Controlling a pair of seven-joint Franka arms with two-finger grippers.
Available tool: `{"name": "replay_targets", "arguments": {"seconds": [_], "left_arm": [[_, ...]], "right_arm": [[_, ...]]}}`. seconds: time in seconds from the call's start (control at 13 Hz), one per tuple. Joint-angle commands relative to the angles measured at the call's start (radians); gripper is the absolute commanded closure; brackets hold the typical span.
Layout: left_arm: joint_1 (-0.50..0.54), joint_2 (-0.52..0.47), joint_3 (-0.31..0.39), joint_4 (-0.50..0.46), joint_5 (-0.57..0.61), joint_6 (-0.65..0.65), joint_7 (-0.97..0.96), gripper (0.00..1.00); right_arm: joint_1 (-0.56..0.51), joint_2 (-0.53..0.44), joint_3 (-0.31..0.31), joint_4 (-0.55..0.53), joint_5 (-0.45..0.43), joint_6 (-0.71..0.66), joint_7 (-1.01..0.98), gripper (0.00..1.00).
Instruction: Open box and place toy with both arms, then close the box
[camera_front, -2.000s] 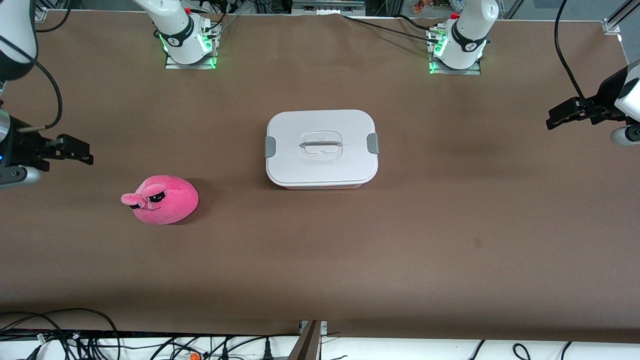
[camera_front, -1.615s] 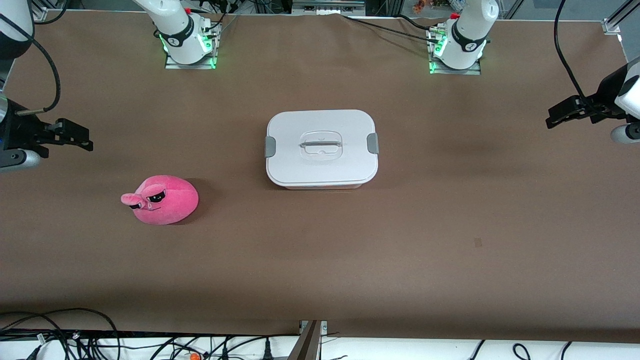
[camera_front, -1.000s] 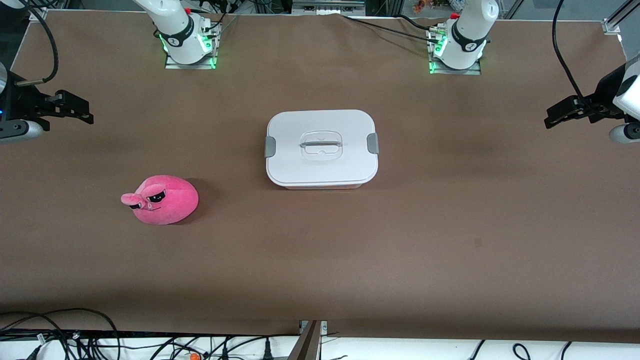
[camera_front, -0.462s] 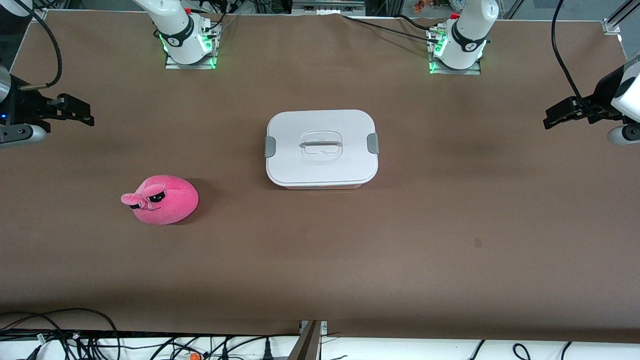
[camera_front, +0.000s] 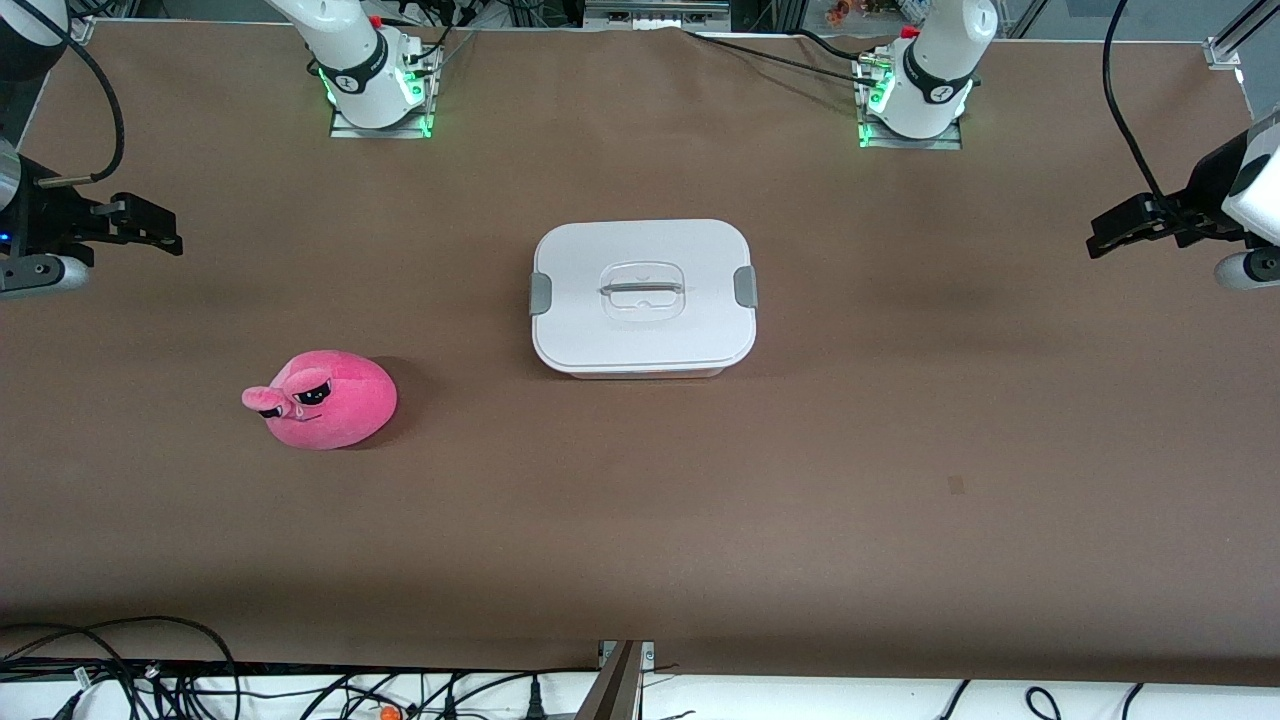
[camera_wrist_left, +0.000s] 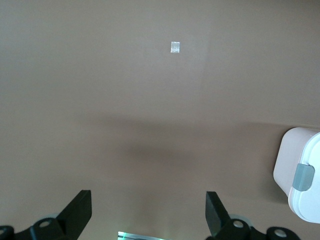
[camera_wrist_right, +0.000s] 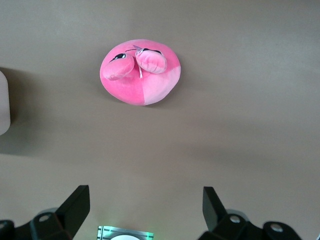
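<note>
Front view: toy (camera_front: 325, 400) snout toward right arm's end.

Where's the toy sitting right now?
In the front view the toy lies on the table toward the right arm's end, nearer the front camera than the closed box and apart from it, untouched.
</note>
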Motion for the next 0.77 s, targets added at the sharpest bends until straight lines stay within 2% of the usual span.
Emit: {"name": "replay_targets", "arguments": {"seconds": [0.0, 0.69], "left_arm": [[0.000, -0.007, 0.004, -0.006, -0.023, -0.006, -0.007, 0.00], [0.000, -0.007, 0.002, -0.006, -0.023, -0.009, -0.007, 0.00]], "right_arm": [[-0.002, -0.005, 0.003, -0.009, -0.015, 0.003, 0.002, 0.00], [-0.002, 0.000, 0.003, -0.009, -0.017, 0.015, 0.002, 0.00]]}}
